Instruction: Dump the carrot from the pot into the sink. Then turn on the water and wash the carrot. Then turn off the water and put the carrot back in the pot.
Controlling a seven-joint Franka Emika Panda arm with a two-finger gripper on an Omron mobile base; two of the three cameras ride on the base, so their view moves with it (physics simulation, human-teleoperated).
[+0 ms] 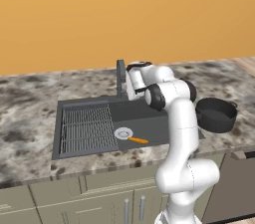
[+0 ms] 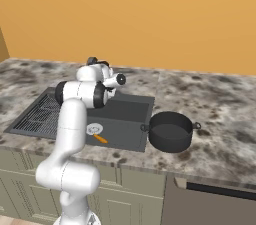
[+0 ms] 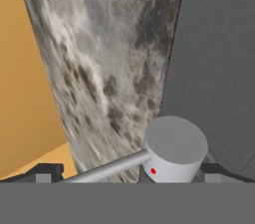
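Note:
The orange carrot (image 1: pixel 138 140) (image 2: pixel 101 138) lies on the floor of the dark sink (image 1: pixel 149 118) (image 2: pixel 127 114), just beside the round silver drain (image 1: pixel 123 133). The black pot (image 1: pixel 216 114) (image 2: pixel 171 131) stands upright on the counter right of the sink. My gripper (image 1: pixel 127 82) (image 3: pixel 133 172) is at the faucet (image 1: pixel 120 71) behind the basin. In the hand view its jaws stand wide open on either side of the grey faucet handle (image 3: pixel 174 148), whose thin lever (image 3: pixel 107 168) points to the lower left. No water is visible.
A wire grid rack (image 1: pixel 88 128) (image 2: pixel 37 114) fills the sink's left half. Marbled stone counter (image 1: pixel 30 118) surrounds the basin, and an orange wall (image 1: pixel 124 14) rises behind it. A dark appliance top (image 1: pixel 234 188) sits at the lower right.

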